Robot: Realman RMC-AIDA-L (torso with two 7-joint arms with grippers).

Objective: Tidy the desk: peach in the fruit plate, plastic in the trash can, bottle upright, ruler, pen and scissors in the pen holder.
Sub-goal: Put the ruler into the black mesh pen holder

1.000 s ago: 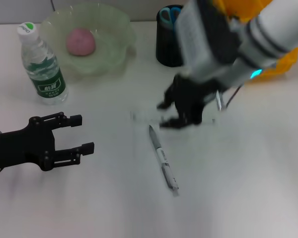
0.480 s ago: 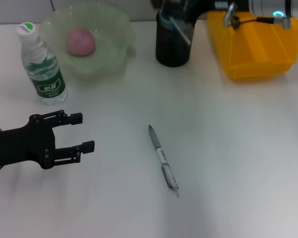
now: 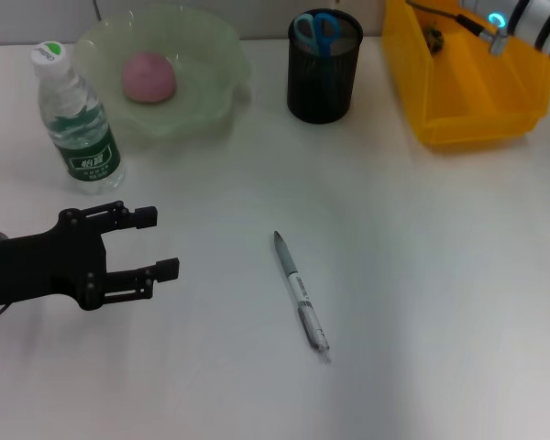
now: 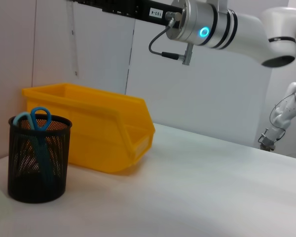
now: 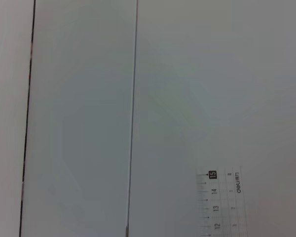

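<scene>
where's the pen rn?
Head view: the pen lies flat on the table's centre, unheld, right of the open left gripper and in front of the pen holder.

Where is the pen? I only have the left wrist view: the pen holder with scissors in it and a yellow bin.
Observer: The pen lies flat on the table in the head view, nearer the robot than the pen holder.
Operator: And my left gripper?
Observer: The left gripper is open, low over the table on the robot's left of the pen, touching nothing.
Operator: Any sign of the ruler?
Observer: Only in the right wrist view: the clear ruler shows against a pale wall. Whether the right gripper grips it, I cannot tell.
</scene>
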